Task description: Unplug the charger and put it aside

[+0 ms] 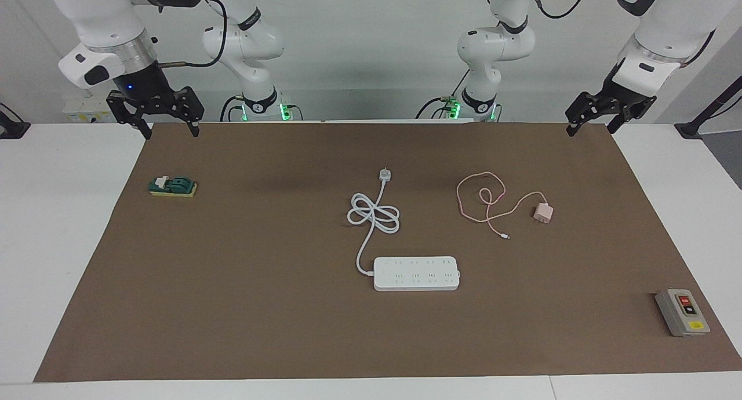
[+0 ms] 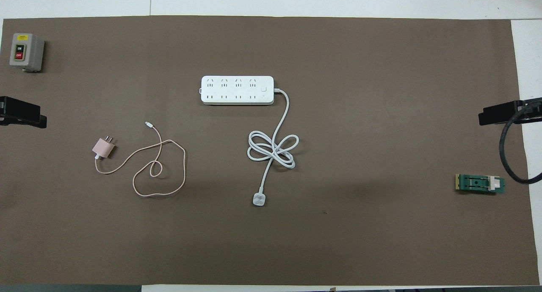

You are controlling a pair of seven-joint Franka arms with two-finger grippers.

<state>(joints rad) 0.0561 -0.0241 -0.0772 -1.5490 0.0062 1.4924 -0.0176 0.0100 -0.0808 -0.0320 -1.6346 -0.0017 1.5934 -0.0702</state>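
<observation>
The charger [image 1: 543, 213], a small pale pink cube with bare prongs [image 2: 103, 147], lies loose on the brown mat toward the left arm's end. It is plugged into nothing. Its thin pink cable [image 2: 184, 165] curls in loops beside it and ends in a tiny connector [image 1: 506, 236]. The white power strip [image 1: 416, 273] rests mid-table with all sockets free. My left gripper [image 1: 590, 127] hangs open and empty over the mat's corner by the robots. My right gripper [image 1: 171, 132] hangs open and empty over the corner at the right arm's end.
The strip's thick white cord [image 1: 374, 214] is coiled nearer to the robots, ending in a white plug [image 1: 385, 174]. A green switch block [image 1: 173, 186] lies at the right arm's end. A grey on/off box [image 1: 682, 312] sits far from the robots at the left arm's end.
</observation>
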